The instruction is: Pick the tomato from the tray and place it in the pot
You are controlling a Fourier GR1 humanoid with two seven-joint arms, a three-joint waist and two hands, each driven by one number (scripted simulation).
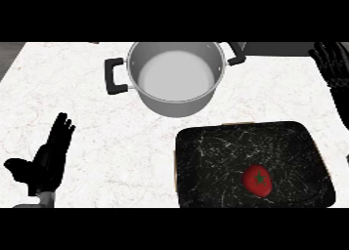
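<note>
A red tomato with a green stem lies on the black marbled tray, toward its near middle part. A grey steel pot with black handles stands behind the tray at the counter's far middle, and nothing shows inside it. My right hand is raised at the view's right edge, fingers straight, well beyond and to the right of the tomato. My left hand rests open at the lower left, fingers up, far from the tray.
The white marble counter spreads to the left of the pot and tray. Its far edge is out of view, and a dark floor strip shows at the far left.
</note>
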